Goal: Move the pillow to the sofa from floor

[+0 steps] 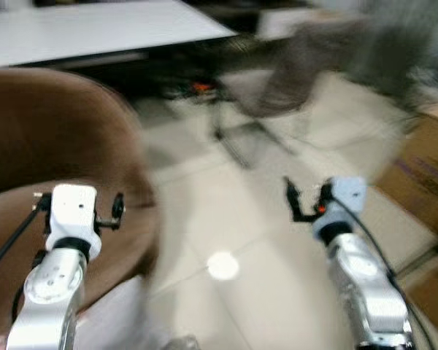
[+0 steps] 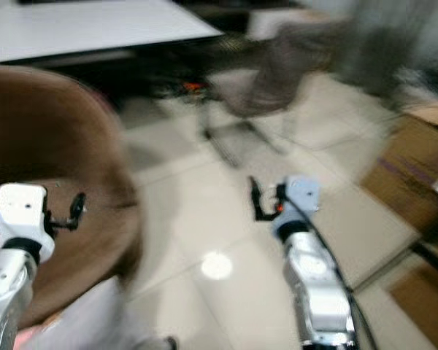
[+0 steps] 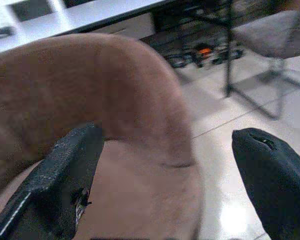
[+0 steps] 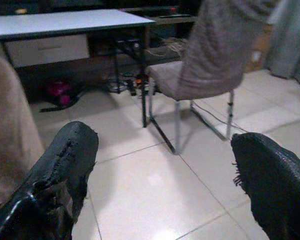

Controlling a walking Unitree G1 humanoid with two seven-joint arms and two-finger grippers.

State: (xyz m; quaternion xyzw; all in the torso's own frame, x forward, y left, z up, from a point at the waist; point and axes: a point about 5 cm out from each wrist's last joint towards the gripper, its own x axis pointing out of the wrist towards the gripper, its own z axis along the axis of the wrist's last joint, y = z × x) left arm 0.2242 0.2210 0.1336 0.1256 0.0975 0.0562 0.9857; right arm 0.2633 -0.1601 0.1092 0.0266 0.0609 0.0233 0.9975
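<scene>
I see a white table [image 4: 65, 22] at 11 o'clock, a grey chair [image 4: 210, 60] on metal legs at 1 o'clock just beside it, cardboard boxes [image 1: 423, 171] at 3 o'clock, and pale floor tiles [image 4: 155, 185] throughout. The head views are blurred.

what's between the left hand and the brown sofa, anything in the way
Nothing visible. The left hand is open and points straight at the brown sofa, with only air between its fingers. The grey chair and white table stand farther off. A grey pillow can be made out at the bottom left of the blurred head views, in front of the sofa.
</scene>
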